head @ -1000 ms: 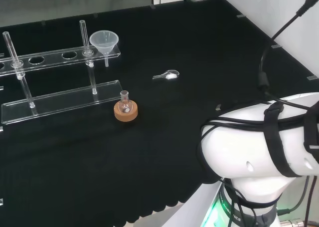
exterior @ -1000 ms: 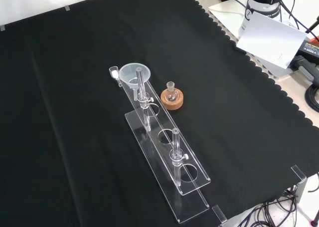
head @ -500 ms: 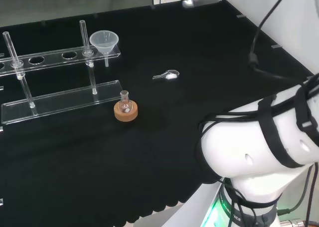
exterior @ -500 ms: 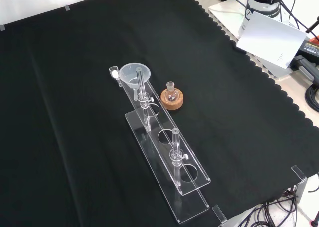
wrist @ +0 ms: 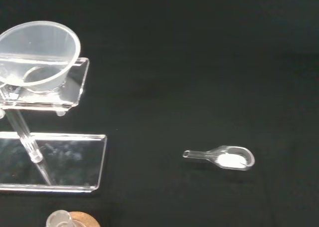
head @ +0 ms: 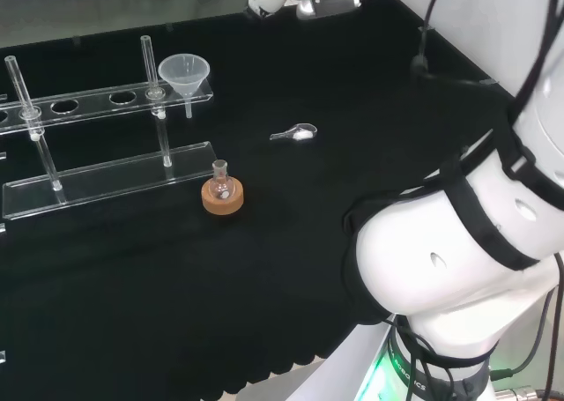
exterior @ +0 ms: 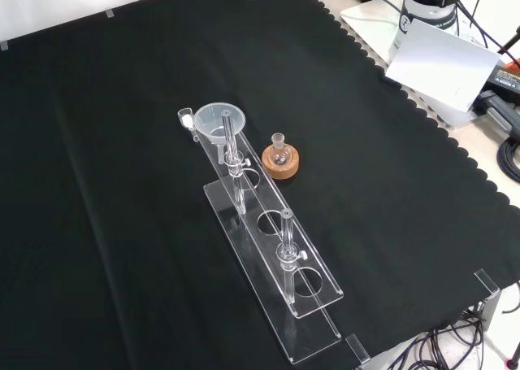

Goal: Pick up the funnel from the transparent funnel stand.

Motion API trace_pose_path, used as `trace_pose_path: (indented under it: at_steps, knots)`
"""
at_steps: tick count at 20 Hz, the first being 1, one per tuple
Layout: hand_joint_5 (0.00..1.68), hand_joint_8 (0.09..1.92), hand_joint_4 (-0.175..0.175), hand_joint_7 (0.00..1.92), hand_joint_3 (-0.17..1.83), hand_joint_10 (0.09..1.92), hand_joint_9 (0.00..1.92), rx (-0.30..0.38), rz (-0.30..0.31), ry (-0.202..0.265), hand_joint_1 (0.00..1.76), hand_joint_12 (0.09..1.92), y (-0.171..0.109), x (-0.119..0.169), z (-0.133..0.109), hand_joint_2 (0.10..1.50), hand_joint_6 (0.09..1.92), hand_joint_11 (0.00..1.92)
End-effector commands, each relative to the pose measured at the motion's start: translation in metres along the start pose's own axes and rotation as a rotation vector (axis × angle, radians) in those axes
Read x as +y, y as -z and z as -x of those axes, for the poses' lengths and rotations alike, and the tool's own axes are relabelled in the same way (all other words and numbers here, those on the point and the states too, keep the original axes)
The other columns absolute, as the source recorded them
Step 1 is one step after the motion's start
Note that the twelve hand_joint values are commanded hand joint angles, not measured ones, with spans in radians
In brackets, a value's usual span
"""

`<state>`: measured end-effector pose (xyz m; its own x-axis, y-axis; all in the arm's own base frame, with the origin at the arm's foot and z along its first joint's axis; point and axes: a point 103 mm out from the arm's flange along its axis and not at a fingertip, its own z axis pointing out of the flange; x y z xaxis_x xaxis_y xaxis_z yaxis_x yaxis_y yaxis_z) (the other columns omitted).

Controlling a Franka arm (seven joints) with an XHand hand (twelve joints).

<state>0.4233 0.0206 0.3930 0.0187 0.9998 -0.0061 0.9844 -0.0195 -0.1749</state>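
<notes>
One funnel (head: 184, 73) sits in one clear stand (head: 106, 185), one flask (head: 220, 179) on cork, one scoop (wrist: 222, 157) whose white powder the wrist view reveals; finger state cannot be told.

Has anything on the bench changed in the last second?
The arm's white links have swung up and slightly leftward in the head view. The funnel sits untouched in its clear stand, and the small flask on its cork ring and the scoop have stayed put.
</notes>
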Motion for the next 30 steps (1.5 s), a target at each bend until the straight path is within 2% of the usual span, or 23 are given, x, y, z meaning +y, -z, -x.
trace_pose_path:
  at_steps: [1,5,10,14,30]
  knots:
    - [0.13,0.58,-0.004,0.01,0.26,0.72,0.16,0.048,-0.044,0.133,0.01,1.43,-0.018,0.051,-0.022,0.8,0.09,0.11]
    - [0.11,0.6,-0.005,0.0,0.23,0.73,0.16,0.064,-0.073,0.18,0.01,1.44,-0.03,0.061,-0.036,0.74,0.09,0.12]
    - [0.08,0.6,-0.005,0.0,0.21,0.75,0.17,0.072,-0.137,0.215,0.03,1.47,-0.049,0.071,-0.053,0.71,0.09,0.14]
    - [0.05,0.57,-0.003,0.0,0.2,0.77,0.16,0.08,-0.162,0.236,0.07,1.49,-0.058,0.078,-0.067,0.69,0.09,0.18]
    - [0.04,0.52,-0.012,0.0,0.18,0.82,0.12,0.051,-0.227,0.251,0.23,1.5,-0.085,0.105,-0.102,0.73,0.09,0.2]
